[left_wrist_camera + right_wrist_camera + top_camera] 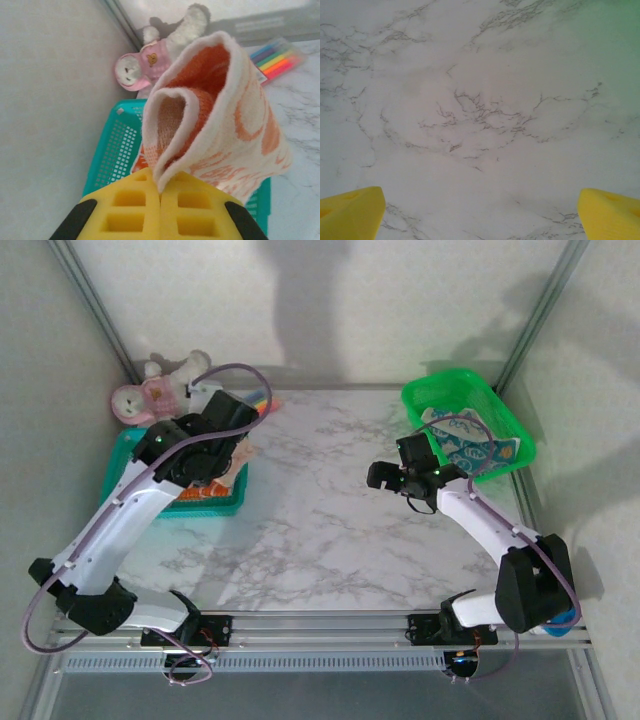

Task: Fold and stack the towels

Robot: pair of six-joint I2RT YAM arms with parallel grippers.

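Observation:
My left gripper [161,182] is shut on the edge of an orange-and-white towel [225,115], which hangs curled above the teal basket [112,155]. From above, the left gripper [235,448] sits over that teal basket [125,450] at the table's back left, with more orange cloth [207,493] lying in the basket under the arm. A white towel with blue print [478,448] lies in the green basket [440,380] at the back right. My right gripper [384,478] is open over bare marble; in its wrist view the right gripper [480,215] has nothing between its yellow fingers.
A pink-and-white plush toy [160,390] lies behind the teal basket, also seen in the left wrist view as the plush toy [145,67]. A pack of coloured markers [277,60] lies on the marble table [320,500] to its right. Frame posts stand at both back corners.

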